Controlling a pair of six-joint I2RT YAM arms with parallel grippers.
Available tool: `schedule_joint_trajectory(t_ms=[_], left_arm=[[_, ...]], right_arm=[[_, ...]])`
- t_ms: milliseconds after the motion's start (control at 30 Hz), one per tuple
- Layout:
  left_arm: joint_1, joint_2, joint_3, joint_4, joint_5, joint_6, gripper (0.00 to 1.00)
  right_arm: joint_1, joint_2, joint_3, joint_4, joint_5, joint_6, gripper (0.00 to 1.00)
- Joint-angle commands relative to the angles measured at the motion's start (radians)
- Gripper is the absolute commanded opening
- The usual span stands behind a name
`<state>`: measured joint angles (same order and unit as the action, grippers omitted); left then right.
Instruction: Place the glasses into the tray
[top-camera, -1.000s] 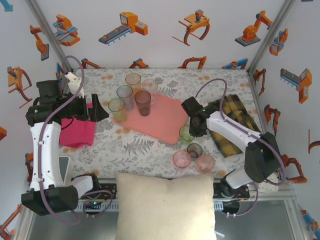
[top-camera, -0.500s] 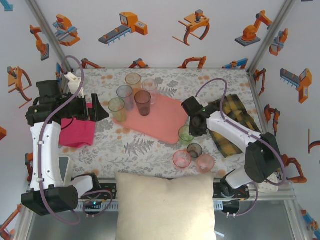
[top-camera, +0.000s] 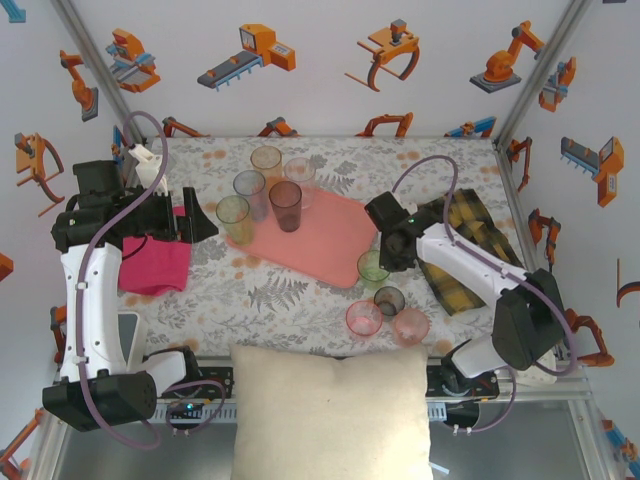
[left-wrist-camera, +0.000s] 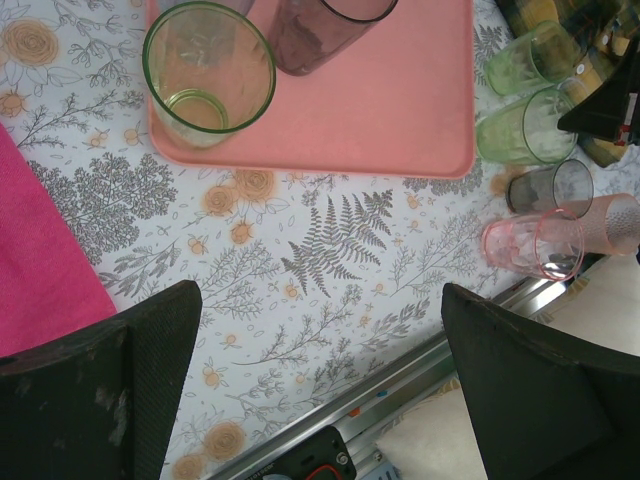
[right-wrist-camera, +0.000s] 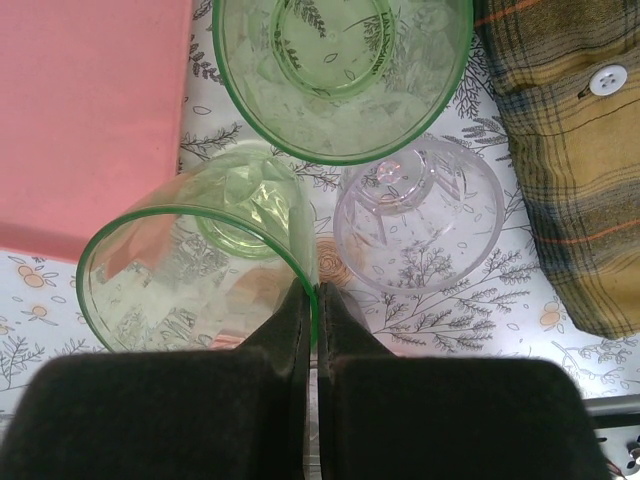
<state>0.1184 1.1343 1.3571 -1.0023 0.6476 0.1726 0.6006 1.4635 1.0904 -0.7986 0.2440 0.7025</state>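
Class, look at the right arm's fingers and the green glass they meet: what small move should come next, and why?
Probably a short lift straight up. The right fingers are shut on the rim of a green glass, which stands close beside a second green glass and a clear glass. Rising first should clear those neighbours before the arm swings left to the tray.

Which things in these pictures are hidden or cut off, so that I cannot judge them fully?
- Right wrist view: the upper edge cuts off the far green glass. The right fingers cover the lower rim of the near green glass, which they pinch.
- Left wrist view: the upper edge cuts off the dark glass on the tray.
- Top view: the right arm covers part of the plaid cloth.
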Motion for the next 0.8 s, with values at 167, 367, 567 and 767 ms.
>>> schedule_joint_trajectory(t_ms=[167, 367, 567, 767], left_arm=[[0.003, -0.017, 0.013, 0.006, 0.012, -0.008, 0.97], [0.007, -0.018, 0.014, 0.009, 0.011, -0.007, 0.97], [0.009, -0.015, 0.016, 0.007, 0.013, -0.008, 0.97], [0.012, -0.011, 0.023, 0.007, 0.013, -0.008, 0.97]], right_arm=[[-0.012, -0.052, 0.071, -0.021, 0.012, -0.026, 0.0], [-0.014, -0.039, 0.125, -0.035, 0.001, -0.054, 0.0], [-0.013, -0.01, 0.187, -0.042, -0.008, -0.077, 0.0], [-0.013, 0.037, 0.261, -0.041, -0.04, -0.102, 0.0]])
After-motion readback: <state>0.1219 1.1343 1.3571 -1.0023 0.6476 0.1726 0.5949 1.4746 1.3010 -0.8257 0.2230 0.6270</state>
